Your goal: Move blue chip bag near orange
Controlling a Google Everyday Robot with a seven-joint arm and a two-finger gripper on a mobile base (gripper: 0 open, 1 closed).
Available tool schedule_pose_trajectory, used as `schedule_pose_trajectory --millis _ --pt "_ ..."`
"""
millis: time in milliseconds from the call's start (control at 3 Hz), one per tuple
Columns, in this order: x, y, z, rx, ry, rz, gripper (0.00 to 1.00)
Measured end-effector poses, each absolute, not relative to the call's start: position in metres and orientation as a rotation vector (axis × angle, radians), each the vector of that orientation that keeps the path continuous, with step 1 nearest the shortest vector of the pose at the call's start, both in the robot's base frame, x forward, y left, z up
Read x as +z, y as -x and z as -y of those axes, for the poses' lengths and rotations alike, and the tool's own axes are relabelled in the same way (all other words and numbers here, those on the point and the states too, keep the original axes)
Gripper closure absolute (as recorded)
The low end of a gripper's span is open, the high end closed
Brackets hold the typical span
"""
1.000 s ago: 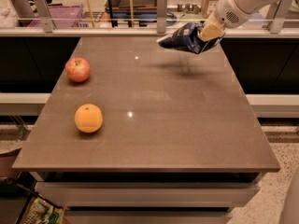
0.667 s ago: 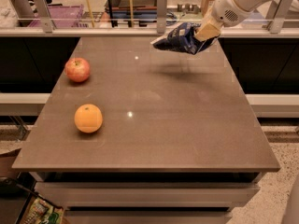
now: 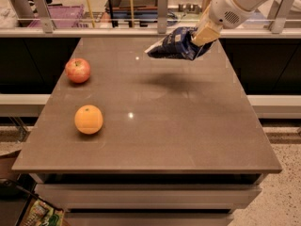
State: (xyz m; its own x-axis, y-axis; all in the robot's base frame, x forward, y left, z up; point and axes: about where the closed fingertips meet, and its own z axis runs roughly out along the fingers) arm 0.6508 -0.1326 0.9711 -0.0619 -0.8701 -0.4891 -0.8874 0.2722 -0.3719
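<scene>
The blue chip bag (image 3: 176,45), dark navy and crinkled, hangs in the air above the far right part of the brown table (image 3: 188,126), with its shadow on the tabletop below. My gripper (image 3: 200,36) is shut on the bag's right end, with the white arm reaching in from the upper right. The orange (image 3: 88,119) sits on the table at the near left, far from the bag.
A red-and-yellow apple (image 3: 77,70) sits on the table's left side, behind the orange. A rail with metal posts (image 3: 162,6) runs along the table's far edge. A dark counter lies at each side of the table.
The gripper has carried the blue chip bag leftward above the table. The orange and apple have not moved.
</scene>
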Motion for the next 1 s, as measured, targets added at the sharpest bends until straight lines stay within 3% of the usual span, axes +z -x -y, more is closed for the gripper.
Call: schedule_pose_trajectory --millis 1000 --pt "0.927 -0.551 0.131 0.060 1.668 -1.750 1.00"
